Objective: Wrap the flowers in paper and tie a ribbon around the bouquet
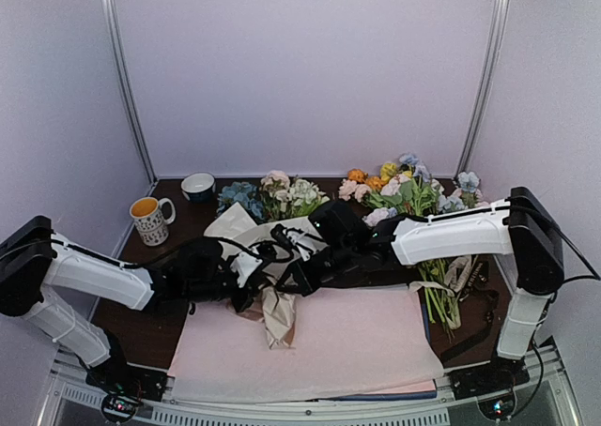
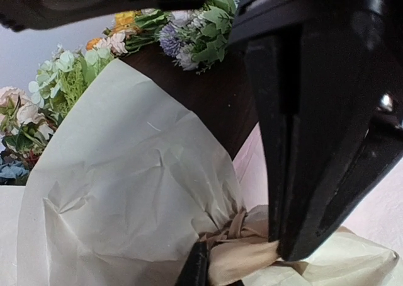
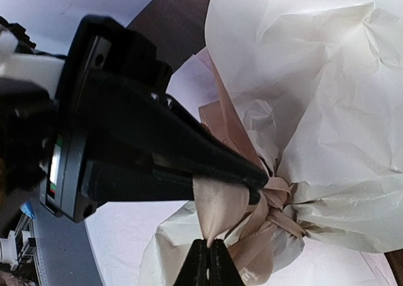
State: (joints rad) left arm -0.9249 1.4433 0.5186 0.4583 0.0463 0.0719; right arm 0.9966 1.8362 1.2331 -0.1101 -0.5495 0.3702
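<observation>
Right wrist view: clamped on the ribbon (image 3: 217, 213) with left claw (image 3: 257, 182) from 9 o'clock, with right claw (image 3: 206, 261) from 6 o'clock, at the bouquet (image 3: 340, 97) neck.

1. Robotics lab test booth.
2. Plain pale lilac wall panels (image 1: 300, 69), joined by bare metal corner rails (image 1: 127, 79), enclose 3 sides.
3. White-and-black left robot arm (image 1: 94, 274) and matching right robot arm (image 1: 451, 236) are mounted on a ribbed aluminium base rail (image 1: 300, 415) at the near edge.
4. Dark brown table (image 1: 192, 221) carries staged props: patterned white mug (image 1: 150, 220), loose bunch of artificial flowers (image 1: 404, 191).
</observation>
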